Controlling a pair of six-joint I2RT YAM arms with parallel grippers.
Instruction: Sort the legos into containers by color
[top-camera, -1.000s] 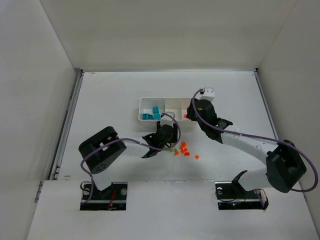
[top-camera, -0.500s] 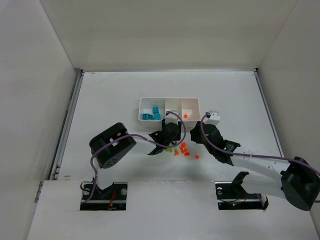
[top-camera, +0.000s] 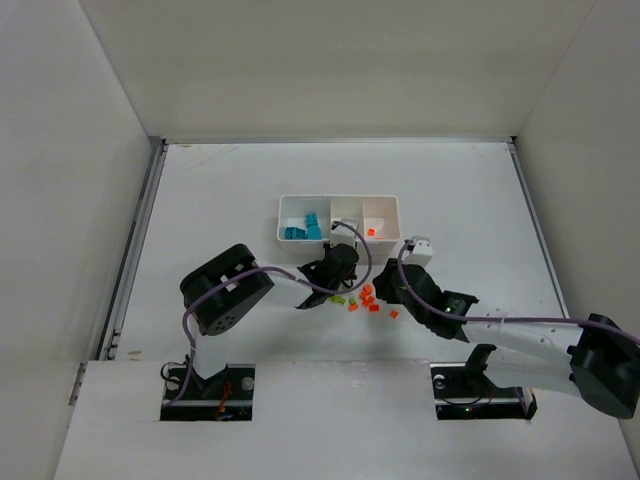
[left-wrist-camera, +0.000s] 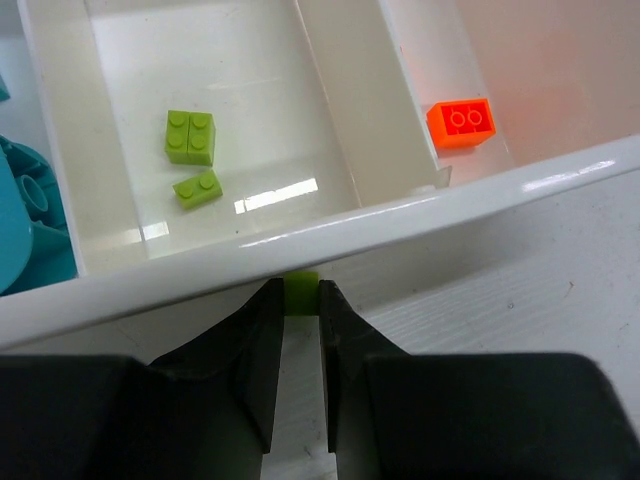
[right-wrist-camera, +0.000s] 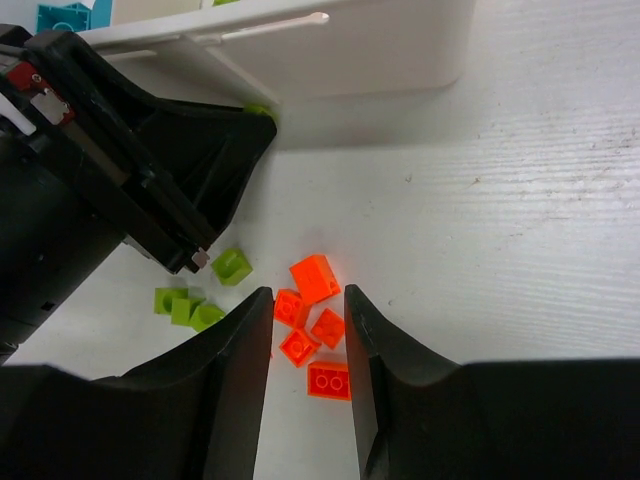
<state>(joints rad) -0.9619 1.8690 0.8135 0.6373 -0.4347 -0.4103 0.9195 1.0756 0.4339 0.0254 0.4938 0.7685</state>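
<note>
The white tray (top-camera: 390, 203) has three compartments: teal bricks (top-camera: 303, 227) at the left, two green bricks (left-wrist-camera: 190, 136) in the middle, one orange brick (left-wrist-camera: 461, 123) at the right. My left gripper (left-wrist-camera: 301, 297) is shut on a lime green brick (left-wrist-camera: 301, 291), just below the tray's near wall (left-wrist-camera: 330, 236). My right gripper (right-wrist-camera: 307, 300) is open above a cluster of orange bricks (right-wrist-camera: 313, 320) on the table. Loose green bricks (right-wrist-camera: 186, 305) lie to their left.
One orange brick (top-camera: 394, 314) lies apart to the right of the cluster. The left arm's gripper body (right-wrist-camera: 110, 180) is close beside my right gripper. White walls enclose the table on three sides.
My right arm has pulled back from the tray's right compartment and come down toward the orange cluster. My left gripper has shifted slightly toward the tray.
</note>
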